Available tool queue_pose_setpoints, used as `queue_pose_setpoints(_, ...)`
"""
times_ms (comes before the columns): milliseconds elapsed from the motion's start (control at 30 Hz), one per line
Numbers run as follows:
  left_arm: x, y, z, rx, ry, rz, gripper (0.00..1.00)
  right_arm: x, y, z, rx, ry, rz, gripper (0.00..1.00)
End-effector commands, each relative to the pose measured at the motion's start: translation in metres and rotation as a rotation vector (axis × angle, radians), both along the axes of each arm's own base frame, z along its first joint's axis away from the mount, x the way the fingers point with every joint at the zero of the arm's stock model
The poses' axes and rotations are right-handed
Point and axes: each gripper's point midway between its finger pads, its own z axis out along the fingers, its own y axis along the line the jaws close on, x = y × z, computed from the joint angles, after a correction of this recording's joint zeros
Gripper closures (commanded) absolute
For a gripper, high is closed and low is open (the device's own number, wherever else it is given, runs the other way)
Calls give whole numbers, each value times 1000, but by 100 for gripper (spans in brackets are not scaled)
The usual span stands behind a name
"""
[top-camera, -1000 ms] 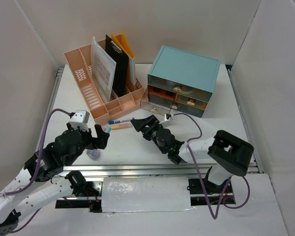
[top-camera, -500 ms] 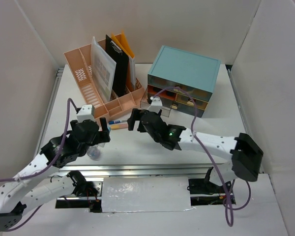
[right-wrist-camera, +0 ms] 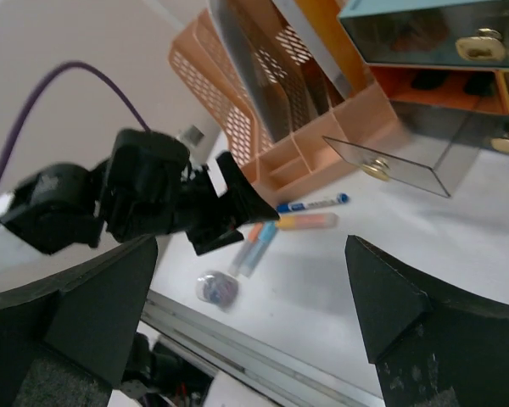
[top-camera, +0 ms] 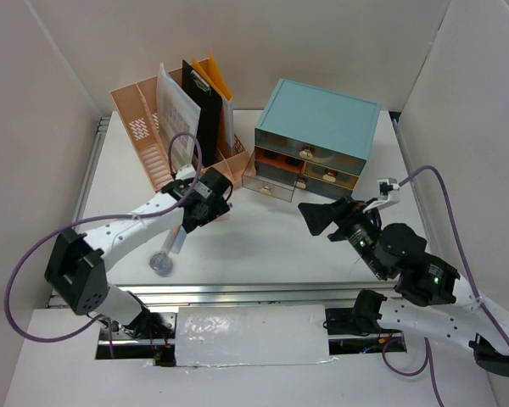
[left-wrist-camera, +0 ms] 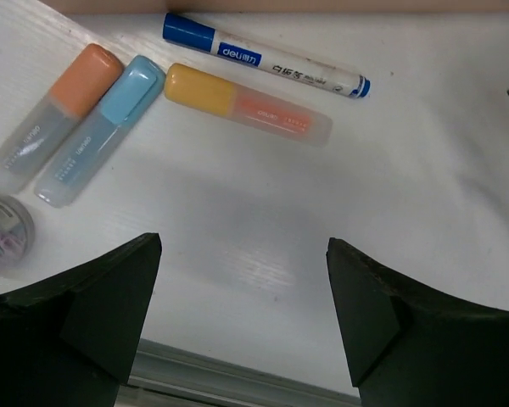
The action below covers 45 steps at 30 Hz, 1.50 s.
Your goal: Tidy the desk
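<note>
The white desk [top-camera: 263, 242] carries a row of pens beside the pink organizer. My left gripper [left-wrist-camera: 243, 242] hovers over them, open, with only bare tabletop between its fingers. Ahead of it lie a blue-capped marker [left-wrist-camera: 263, 61], a yellow-capped highlighter [left-wrist-camera: 246, 103], an orange-capped highlighter [left-wrist-camera: 55, 114] and a blue-capped highlighter [left-wrist-camera: 102, 127]. A round clear tub of clips [left-wrist-camera: 0, 233] sits to their left. From above, the left gripper [top-camera: 210, 203] hides most of the pens. My right gripper [top-camera: 312, 217] hangs open and empty in the air at mid-right, pointing at the left gripper [right-wrist-camera: 212, 199].
The pink slotted organizer [top-camera: 165, 161] with folders and a black clipboard stands at the back left. The teal drawer cabinet [top-camera: 318, 136] is at the back centre, and its clear middle-left drawer [top-camera: 267, 185] is pulled out. White walls enclose the desk. An aluminium rail [top-camera: 263, 292] runs along the near edge.
The left arm has come down from just left of the pens to above them. The right arm has drawn back from the desk's centre to the right side.
</note>
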Motion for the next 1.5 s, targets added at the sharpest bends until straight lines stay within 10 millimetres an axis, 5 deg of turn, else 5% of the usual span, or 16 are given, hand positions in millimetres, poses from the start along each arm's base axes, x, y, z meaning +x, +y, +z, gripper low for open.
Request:
queue_pose_setpoints(0, 22, -7, 5, -79, -24, 226, 8, -5, -12, -36, -176, 86, -14, 0)
queue_pose_setpoints(133, 28, -11, -19, -65, 78, 300, 10, -15, -16, -39, -212, 102, 33, 0)
queue_pose_setpoints(300, 33, 8, -52, 52, 228, 434, 15, -24, -25, -34, -169, 75, 58, 0)
queue_pose_setpoints(767, 27, 31, -114, 110, 360, 545, 17, -34, -35, -35, -116, 36, 84, 0)
queue_pose_setpoints(1200, 34, 35, -118, 93, 314, 562, 22, -34, -30, -36, -104, 25, 98, 0)
queue_pose_setpoints(1267, 30, 33, -125, 90, 345, 554, 34, -34, -29, -36, -99, 22, 104, 0)
queue_pose_setpoints(1300, 28, 31, -127, 90, 357, 547, 70, -34, -30, -35, -97, 21, 99, 0)
queue_pose_setpoints(1367, 21, 29, -132, 70, 381, 545, 100, -35, -31, -34, -88, 17, 104, 0)
queue_pose_setpoints(1467, 12, 28, -129, 44, 381, 543, 100, -36, -32, -33, -81, 13, 105, 0)
